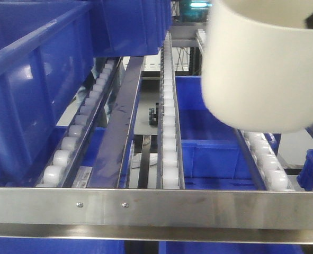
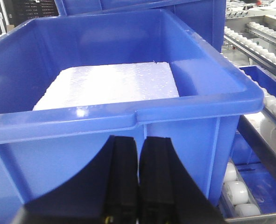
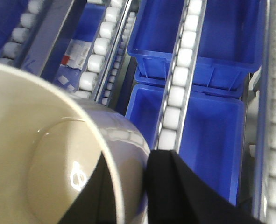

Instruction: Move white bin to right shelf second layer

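Exterior front view: a glossy cream-white plastic tub with smooth tapering walls (image 1: 262, 69) hangs in the upper right of the frame, its rounded bottom clear of the steel flow-rack level of white roller rails (image 1: 169, 132) that runs from the flat front bar with two screws (image 1: 156, 207) toward the top of the frame. A large blue rectangular plastic crate (image 1: 34, 79) fills the upper left, sitting on the left rails. Only the right gripper shows here, at the top right edge. The lane under the tub looks free, so the sound course, by this view, is to bring the tub down level until its bottom spans two roller rails, past the front bar and well apart from the blue crate.

Left wrist view: the left gripper (image 2: 138, 186), black fingers pressed together on nothing, sits at the bottom centre just before the near wall of the blue crate, which holds a white foam slab (image 2: 114, 86). It has no part in the carry and is best kept where it is.

Right wrist view: the right gripper (image 3: 128, 196) grasps the tub's rim at the bottom of the frame, one dark finger inside the wall, one outside; rollers and lower blue crates (image 3: 198, 42) lie beneath. A one-sided rim hold can tip the tub, so it should likely let go only once the bottom rests on the rollers
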